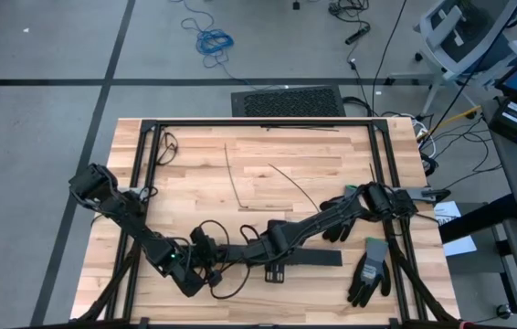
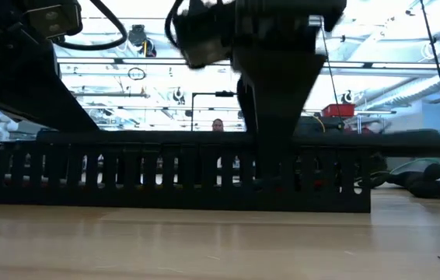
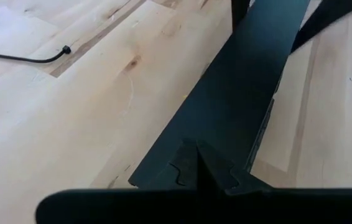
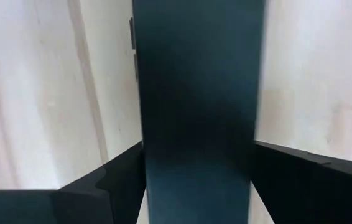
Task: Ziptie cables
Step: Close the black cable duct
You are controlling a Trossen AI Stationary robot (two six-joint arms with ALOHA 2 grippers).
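Showing black cables plainly in the high view, looping around the hands and arms over the strip [image 1: 318, 260], lying on the table [image 1: 195, 155] under both hands. Not telling whether any are sitting inside it.

Likely handling light, limp and a little springy: splaying once let go, slipping one by one out of a loose pinch. Best taking hold around the whole bundle near mid-length, squeezing gently, leaving room beside for the tie. Risking snags on the slot teeth when lifting out.

Left hand [image 3: 198, 163]: closed fully, tips meeting over one end of the strip.

Right hand [image 4: 198, 180]: standing spread, straddling the strip, one finger at either side; not telling whether pressing its walls.
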